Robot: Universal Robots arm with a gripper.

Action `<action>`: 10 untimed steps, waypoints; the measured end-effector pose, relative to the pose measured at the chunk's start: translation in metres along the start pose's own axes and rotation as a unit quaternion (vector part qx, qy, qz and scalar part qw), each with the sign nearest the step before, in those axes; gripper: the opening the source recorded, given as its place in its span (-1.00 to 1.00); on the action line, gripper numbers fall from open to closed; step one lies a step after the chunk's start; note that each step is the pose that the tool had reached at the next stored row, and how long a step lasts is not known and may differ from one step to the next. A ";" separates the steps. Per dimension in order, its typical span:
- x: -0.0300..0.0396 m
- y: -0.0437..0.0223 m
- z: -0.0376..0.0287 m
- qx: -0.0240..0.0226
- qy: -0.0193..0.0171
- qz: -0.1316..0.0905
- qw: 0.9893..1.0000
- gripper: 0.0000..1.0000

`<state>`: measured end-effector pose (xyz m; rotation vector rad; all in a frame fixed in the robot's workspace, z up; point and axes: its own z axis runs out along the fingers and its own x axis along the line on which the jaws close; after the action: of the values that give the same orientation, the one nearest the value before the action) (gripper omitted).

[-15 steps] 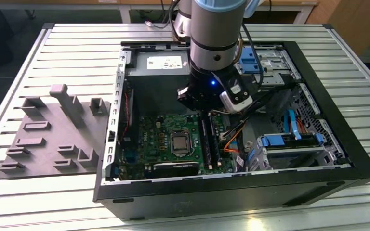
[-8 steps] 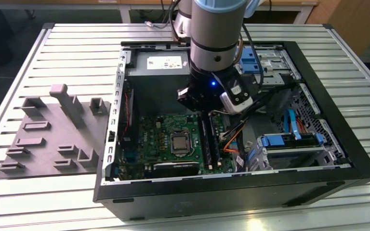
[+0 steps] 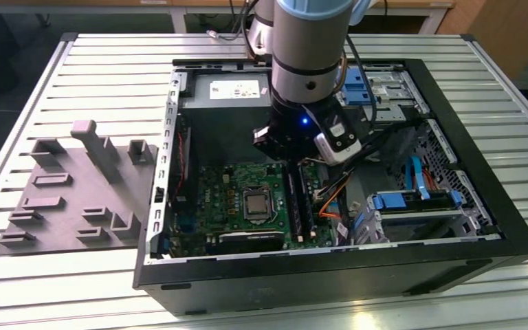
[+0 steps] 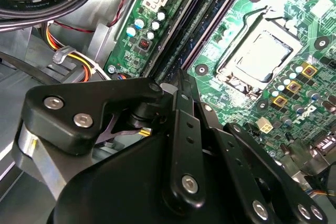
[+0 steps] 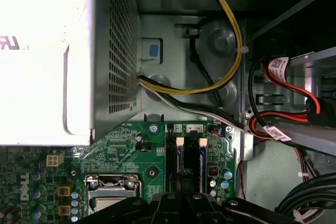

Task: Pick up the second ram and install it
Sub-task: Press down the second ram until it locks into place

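The arm (image 3: pixel 308 62) reaches straight down into the open computer case (image 3: pixel 484 234) on the slatted table (image 3: pixel 90 75), its wrist upright and the gripper (image 3: pixel 293 168) low over the green circuit board (image 3: pixel 236 189). In the exterior view the arm's own body covers the fingertips. In the second wrist view the gripper (image 4: pixel 177 85) is seen from behind its black linkage, with the fingers drawn close together. It is right over the long black memory slots (image 4: pixel 197 30), but too little shows at the fingertips to be sure, so whether the gripper is clamped on a ram cannot be told. In the first wrist view the slots (image 5: pixel 190 156) run straight ahead of the gripper's links (image 5: pixel 181 203), with the processor socket (image 5: pixel 113 195) to one side. The grey fixture block (image 3: pixel 76 192) lies well away from the gripper, outside the case.
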<state>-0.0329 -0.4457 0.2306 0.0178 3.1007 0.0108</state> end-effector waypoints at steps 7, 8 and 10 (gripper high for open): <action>0.0000 -0.0022 0.0000 0.000 0.000 0.000 1.000 -0.79; 0.0000 -0.0026 0.0000 0.000 0.000 0.000 1.000 -0.79; 0.0000 -0.0033 0.0000 0.000 0.000 0.000 1.000 -0.79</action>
<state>-0.0329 -0.4490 0.2306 0.0178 3.1007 0.0107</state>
